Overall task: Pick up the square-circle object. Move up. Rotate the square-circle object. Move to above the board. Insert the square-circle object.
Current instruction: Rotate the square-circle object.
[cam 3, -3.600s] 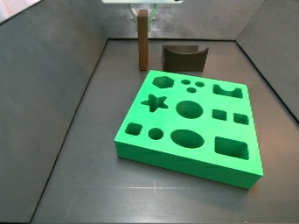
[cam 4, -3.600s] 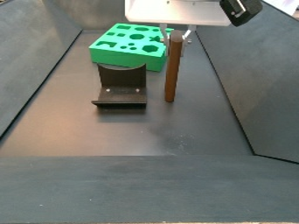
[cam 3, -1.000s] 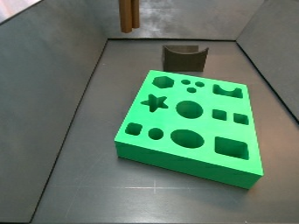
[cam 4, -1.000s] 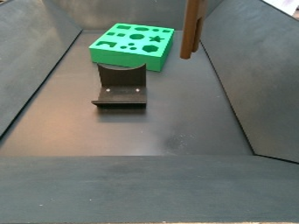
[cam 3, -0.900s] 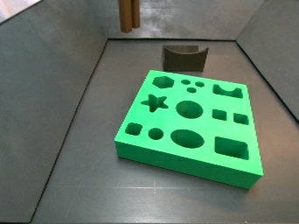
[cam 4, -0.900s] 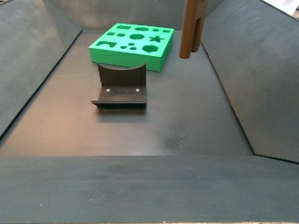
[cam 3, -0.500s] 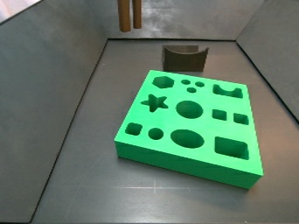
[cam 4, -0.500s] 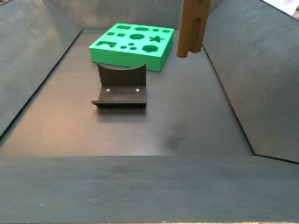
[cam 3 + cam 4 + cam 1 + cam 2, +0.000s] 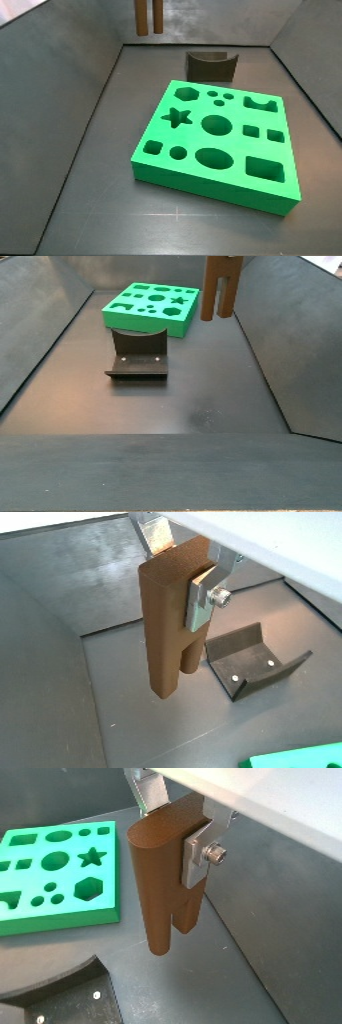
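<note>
The square-circle object (image 9: 170, 622) is a tall mid-brown block with two prong-like legs at its lower end. It hangs upright, high above the floor, and my gripper (image 9: 182, 564) is shut on its upper part. A silver finger (image 9: 205, 596) presses one face and the other finger (image 9: 158, 532) the opposite face. The other wrist view shows the same grip (image 9: 174, 823) on the object (image 9: 160, 883). In both side views only the object's lower part (image 9: 150, 17) (image 9: 219, 286) shows at the frame's top, and the gripper is out of view. The green board (image 9: 221, 140) (image 9: 151, 306) (image 9: 54, 868) lies flat on the floor, to the side of the object.
The dark fixture (image 9: 210, 65) (image 9: 138, 356) (image 9: 254, 662) stands on the floor between the board and the back wall. Grey slanted walls (image 9: 80, 60) enclose the floor on all sides.
The object was lifted off the floor beside the fixture. It has also turned about its upright axis, so its two legs now show apart in a side view.
</note>
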Motion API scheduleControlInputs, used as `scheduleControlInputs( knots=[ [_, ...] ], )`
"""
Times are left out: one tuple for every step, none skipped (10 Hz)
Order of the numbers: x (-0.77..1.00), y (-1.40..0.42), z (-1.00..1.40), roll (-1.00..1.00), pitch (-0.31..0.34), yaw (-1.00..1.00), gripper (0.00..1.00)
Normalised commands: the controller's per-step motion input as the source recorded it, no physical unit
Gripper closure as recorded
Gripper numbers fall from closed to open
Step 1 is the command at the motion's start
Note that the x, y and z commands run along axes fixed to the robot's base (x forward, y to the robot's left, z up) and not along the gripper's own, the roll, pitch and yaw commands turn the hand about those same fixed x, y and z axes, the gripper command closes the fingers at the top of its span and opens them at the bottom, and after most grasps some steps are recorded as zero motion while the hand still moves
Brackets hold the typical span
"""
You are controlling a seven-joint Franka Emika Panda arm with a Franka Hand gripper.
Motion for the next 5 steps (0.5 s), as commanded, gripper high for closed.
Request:
scheduleControlInputs(
  knots=[
    [0.06,0.03,0.00,-0.02,0.100,-0.21,1.00],
    [0.00,0.00,0.00,-0.01,0.071,-1.00,1.00],
    [0.00,0.00,0.00,-0.02,0.073,-1.00,1.00],
    [0.00,0.00,0.00,-0.02,0.094,-1.00,1.00],
    [0.00,0.01,0.01,-0.02,0.094,-0.78,1.00]
  ],
)
